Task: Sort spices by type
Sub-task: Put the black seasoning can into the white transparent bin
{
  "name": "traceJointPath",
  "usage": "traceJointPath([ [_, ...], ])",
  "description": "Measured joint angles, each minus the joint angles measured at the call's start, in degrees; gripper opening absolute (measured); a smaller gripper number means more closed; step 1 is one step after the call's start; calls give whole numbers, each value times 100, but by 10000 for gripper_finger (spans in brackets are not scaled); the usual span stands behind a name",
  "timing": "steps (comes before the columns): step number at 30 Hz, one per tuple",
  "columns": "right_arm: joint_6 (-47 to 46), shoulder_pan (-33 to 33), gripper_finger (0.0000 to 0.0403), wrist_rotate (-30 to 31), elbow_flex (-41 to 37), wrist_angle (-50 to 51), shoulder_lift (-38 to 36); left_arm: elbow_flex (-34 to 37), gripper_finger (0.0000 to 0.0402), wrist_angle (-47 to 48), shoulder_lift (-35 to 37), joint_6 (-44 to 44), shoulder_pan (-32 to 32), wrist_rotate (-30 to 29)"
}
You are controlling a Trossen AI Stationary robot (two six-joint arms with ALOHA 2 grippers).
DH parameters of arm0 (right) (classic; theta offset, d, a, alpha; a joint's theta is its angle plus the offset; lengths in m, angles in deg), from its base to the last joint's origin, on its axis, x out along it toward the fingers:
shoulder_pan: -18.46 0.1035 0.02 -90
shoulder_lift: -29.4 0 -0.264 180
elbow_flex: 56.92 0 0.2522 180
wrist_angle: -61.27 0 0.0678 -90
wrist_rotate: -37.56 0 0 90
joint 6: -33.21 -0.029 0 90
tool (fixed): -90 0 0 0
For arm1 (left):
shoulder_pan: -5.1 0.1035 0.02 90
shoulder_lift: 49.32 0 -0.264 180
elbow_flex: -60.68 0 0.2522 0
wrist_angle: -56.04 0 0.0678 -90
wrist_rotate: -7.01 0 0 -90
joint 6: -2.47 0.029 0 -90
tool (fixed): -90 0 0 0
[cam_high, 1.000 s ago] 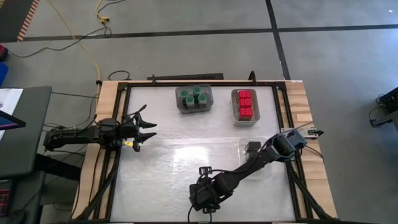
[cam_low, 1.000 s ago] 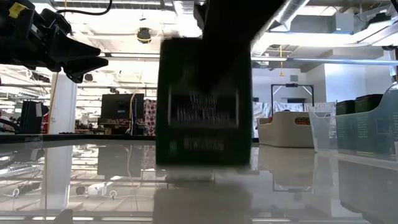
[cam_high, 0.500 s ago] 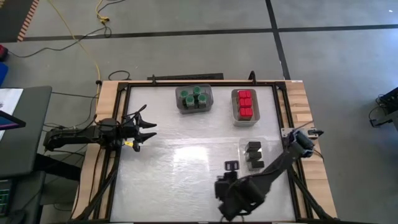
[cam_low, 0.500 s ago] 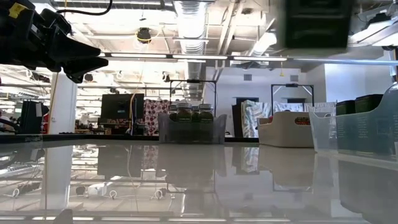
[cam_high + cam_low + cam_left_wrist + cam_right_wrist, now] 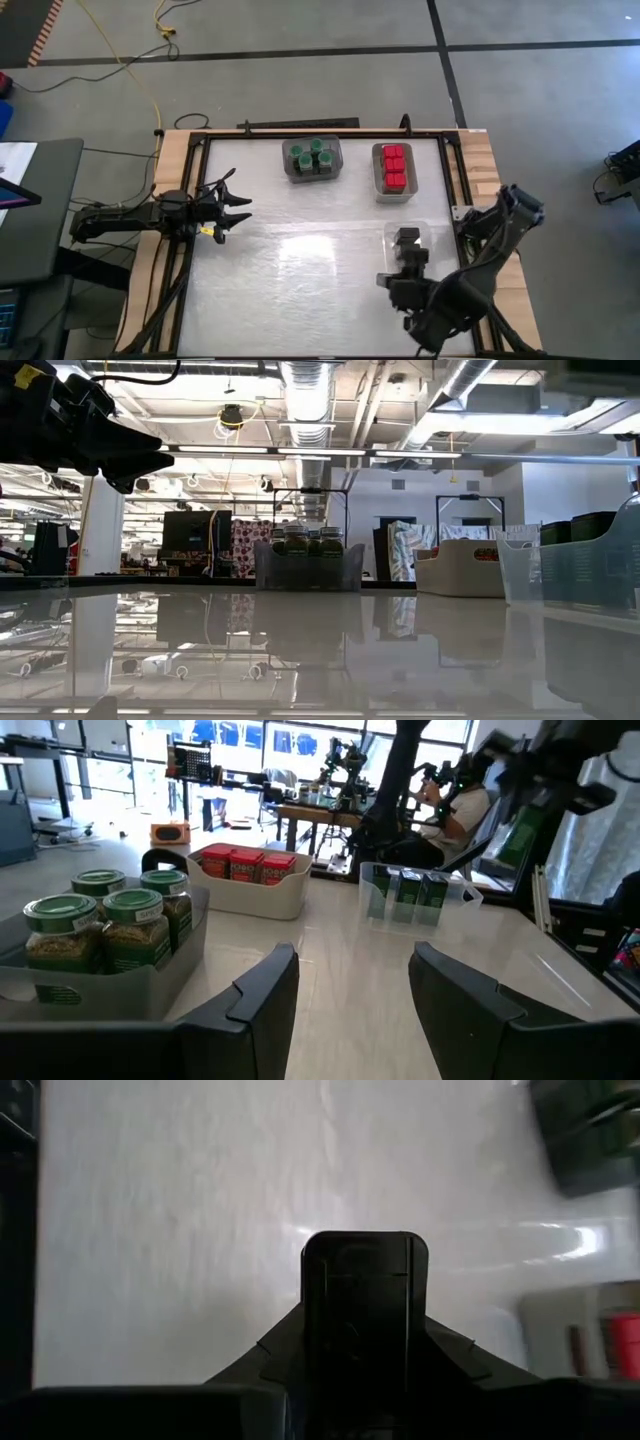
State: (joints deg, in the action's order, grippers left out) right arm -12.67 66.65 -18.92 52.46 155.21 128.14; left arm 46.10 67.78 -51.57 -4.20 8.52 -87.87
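Note:
My right gripper [image 5: 398, 286] is over the table's near right part, shut on a dark spice block [image 5: 365, 1305] beside the clear tray [image 5: 406, 246] that holds other dark blocks. Green-lidded jars [image 5: 311, 157] stand in a grey tray at the far side. Red-topped boxes [image 5: 394, 168] fill the tray to their right. My left gripper [image 5: 236, 211] hovers open over the table's left side, touching nothing. In the left wrist view the jars [image 5: 105, 920], red boxes [image 5: 245, 865] and dark blocks [image 5: 405, 887] all show. My right gripper pinches the dark block between its two fingers [image 5: 275, 1350], one on each of its opposite sides [image 5: 318, 1330]. The fingers come from above, pointing down at the table. The block is lifted clear of the table top.
The three trays sit along the far and right parts of the table [image 5: 300, 280]. A black frame rail [image 5: 195, 200] runs round the table top. The wide middle and near left of the table show only bare glossy surface.
My right gripper, shut on the dark block, has lifted it off the table near the middle of the near edge, risen out of the low view, and carried it toward the table's right, up to the clear tray. The left arm has kept still.

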Motion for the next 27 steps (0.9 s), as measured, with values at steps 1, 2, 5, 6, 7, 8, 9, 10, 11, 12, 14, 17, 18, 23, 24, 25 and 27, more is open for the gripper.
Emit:
traceJointPath([
  [1,-10,32,145,-1,-314,-278,-186,1,183,0,0,0,-1,0],
  [2,-12,58,145,2,-631,-576,-382,1,183,0,0,0,-2,0],
  [5,-23,108,145,-3,-1542,-1414,-982,2,183,0,1,0,0,0],
  [6,-27,126,145,-23,-1817,-1638,-1168,2,183,2,0,0,0,0],
  [7,-30,138,145,-34,-2033,-1839,-1335,2,183,0,0,0,-2,0],
  [8,-33,156,145,-38,-2239,-2050,-1491,1,183,0,0,0,-1,0],
  [9,-38,172,145,-41,-2388,-2209,-1630,2,183,0,0,0,0,0],
  [10,-36,176,145,-45,-2531,-2366,-1753,2,183,0,0,0,-2,0],
  [11,-36,185,145,-55,-2656,-2462,-1860,1,183,0,1,0,-1,0],
  [12,-36,209,145,-71,-2754,-2518,-1942,2,183,1,1,0,-2,0],
  [14,-85,253,145,-147,-2927,-2537,-2064,2,183,0,1,0,-2,0],
  [17,-419,297,145,-355,-3102,-2457,-2128,0,183,0,2,0,0,0],
  [18,-491,330,145,-414,-3127,-2430,-2115,2,183,0,2,0,-2,0],
  [23,-530,484,145,-455,-3130,-2296,-2071,0,183,0,2,0,0,0],
  [24,-531,493,145,-456,-3130,-2274,-2074,2,183,0,0,0,0,0],
  [25,-546,512,145,-469,-3130,-2228,-2078,1,183,1,2,0,-2,0],
  [27,-687,512,145,-502,-3130,-2073,-2074,0,183,0,0,0,0,0],
])
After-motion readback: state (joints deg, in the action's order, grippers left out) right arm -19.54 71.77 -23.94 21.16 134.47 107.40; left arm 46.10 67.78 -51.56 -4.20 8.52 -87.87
